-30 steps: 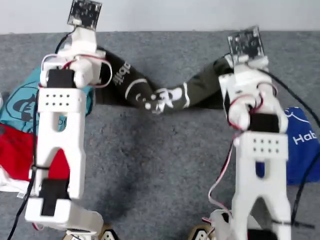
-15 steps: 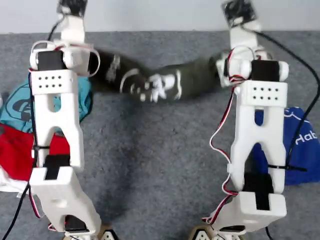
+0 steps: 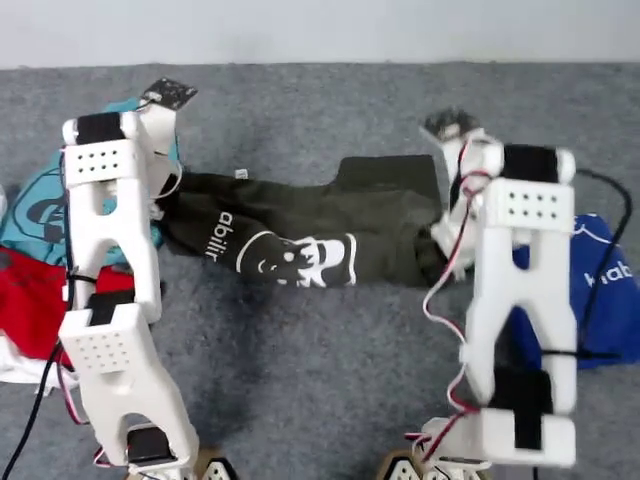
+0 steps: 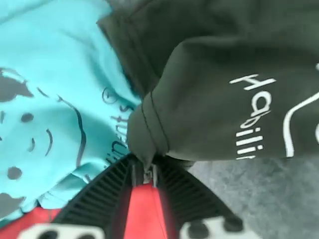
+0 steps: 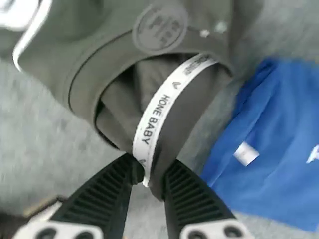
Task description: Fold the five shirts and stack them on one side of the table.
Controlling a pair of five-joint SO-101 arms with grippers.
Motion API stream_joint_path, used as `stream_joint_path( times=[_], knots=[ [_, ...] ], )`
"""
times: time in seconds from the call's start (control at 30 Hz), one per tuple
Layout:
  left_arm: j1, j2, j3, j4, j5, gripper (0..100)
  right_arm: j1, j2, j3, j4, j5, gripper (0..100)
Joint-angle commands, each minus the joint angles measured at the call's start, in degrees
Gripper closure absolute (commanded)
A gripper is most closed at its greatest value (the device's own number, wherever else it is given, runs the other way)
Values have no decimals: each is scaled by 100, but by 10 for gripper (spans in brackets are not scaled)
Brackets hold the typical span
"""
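Both arms have pulled the dark shirt [image 3: 320,235] back from the far edge, so it now lies spread across the table [image 3: 300,380] between them; left end effector [image 4: 144,168] pinches its hem, right end effector [image 5: 144,175] its collar; ready for folding, I judge.

My left arm [image 3: 105,250] and right arm [image 3: 525,290] extend forward, left gripper [image 4: 144,172] and right gripper [image 5: 144,179] each pinched on the dark shirt [image 3: 330,225].

Dark shirt [image 3: 330,235] drawn back from far edge toward mid-table [image 3: 300,380]; now lies wider, less twisted. Both arms retreated with it, left claw [image 4: 144,168] and right claw [image 5: 145,175] carrying its ends.
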Motion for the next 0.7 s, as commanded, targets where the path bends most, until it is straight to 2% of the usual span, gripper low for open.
stream_joint_path(
  times=[0.0,0.33,0.53,0.67],
  knots=[
    [-88,-387,664,158,-334,987,233,-1156,1248,-171,316,988],
    [-97,-2435,3785,149,-1073,987,514,-3670,4387,-725,1275,988],
    [-97,-3719,4426,141,-1345,987,558,-4752,4949,-418,1644,988],
    [-97,-4026,4453,132,-1495,987,558,-5279,4958,-145,1776,988]
  ],
)
